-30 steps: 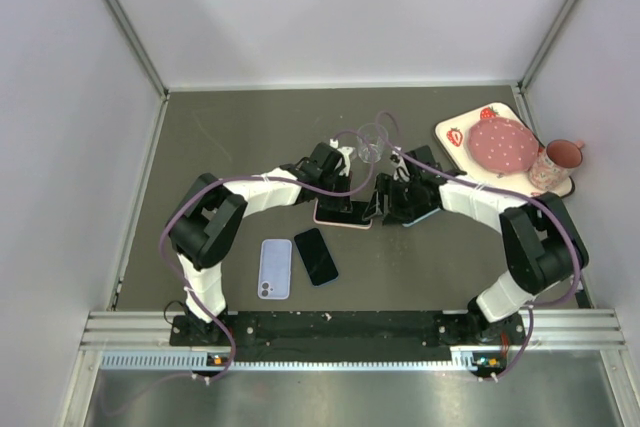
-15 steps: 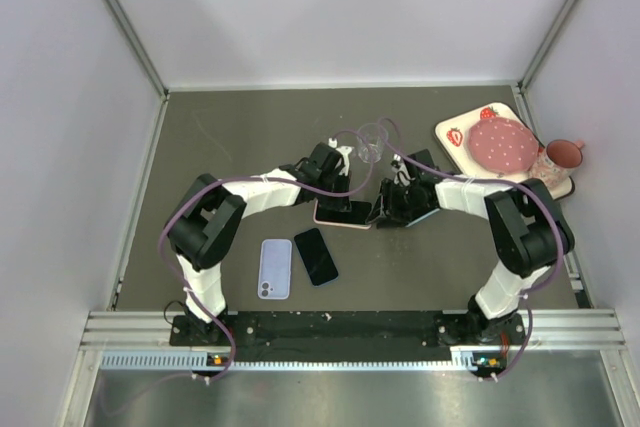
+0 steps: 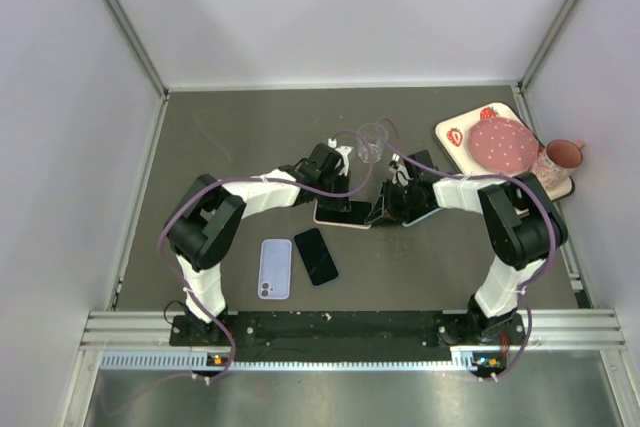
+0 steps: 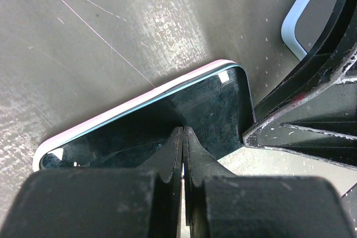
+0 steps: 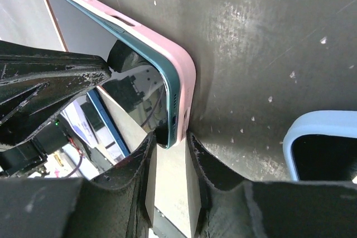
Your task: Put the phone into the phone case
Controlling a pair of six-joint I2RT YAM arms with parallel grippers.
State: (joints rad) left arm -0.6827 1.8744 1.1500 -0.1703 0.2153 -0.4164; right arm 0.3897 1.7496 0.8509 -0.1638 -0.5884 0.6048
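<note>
A phone [image 3: 348,213] with a teal edge and dark screen [image 4: 201,110] lies in a pink case [image 4: 111,116] at the table's middle. My left gripper [image 4: 183,133] is shut, its tips resting on the screen; in the top view it [image 3: 345,193] sits at the phone's far edge. My right gripper [image 5: 170,140] pinches the near corner of the phone [image 5: 139,85] and pink case [image 5: 178,62] between its fingers; in the top view it [image 3: 381,209] is at the phone's right end. Its fingers [image 4: 312,110] show in the left wrist view.
A phone in a light blue case [image 3: 428,214] lies just right of the right gripper [image 5: 321,143]. A lavender phone [image 3: 275,268] and a black phone [image 3: 316,256] lie nearer the front. A strawberry tray [image 3: 455,132] with a pink plate [image 3: 503,144] and a pink cup [image 3: 562,159] stand at the right.
The right arm's elbow has swung in and its gripper has come down and closed on the phone's end. The left arm and the phone have stayed put.
</note>
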